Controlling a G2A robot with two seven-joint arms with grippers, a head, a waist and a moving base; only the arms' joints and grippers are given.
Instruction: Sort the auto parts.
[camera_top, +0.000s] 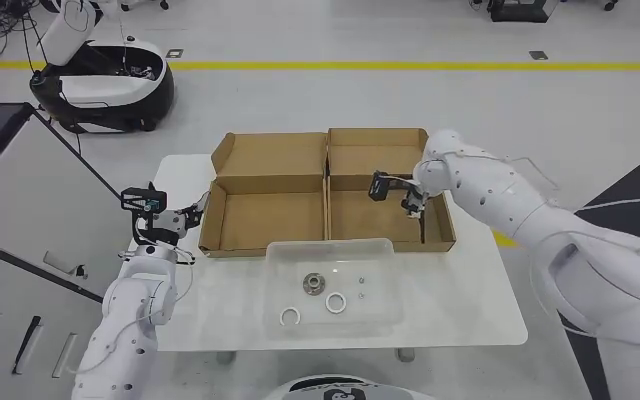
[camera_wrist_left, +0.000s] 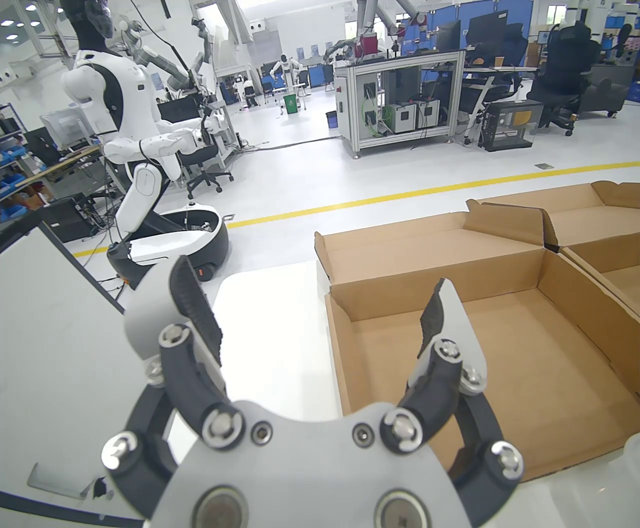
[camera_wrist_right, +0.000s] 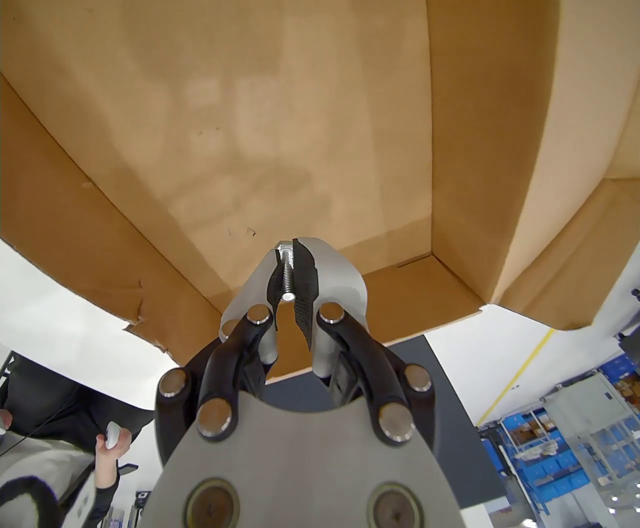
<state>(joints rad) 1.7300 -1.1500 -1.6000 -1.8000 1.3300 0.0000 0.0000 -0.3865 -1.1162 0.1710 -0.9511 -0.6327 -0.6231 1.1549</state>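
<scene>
While between the box walls (camera_wrist_right: 475, 125), right fingers (camera_wrist_right: 306, 280) tight on bolt (camera_wrist_right: 287, 276); left fingers (camera_wrist_left: 195, 305) apart.

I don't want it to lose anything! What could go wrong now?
The bolt is pinched only along its thin threads between the fingers of the right gripper, so it might slip out early. Let go above the cardboard box, it could bounce or roll into a corner.

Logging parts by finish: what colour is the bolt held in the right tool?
Shiny silver metal; the bolt shows best in the right wrist view.
</scene>
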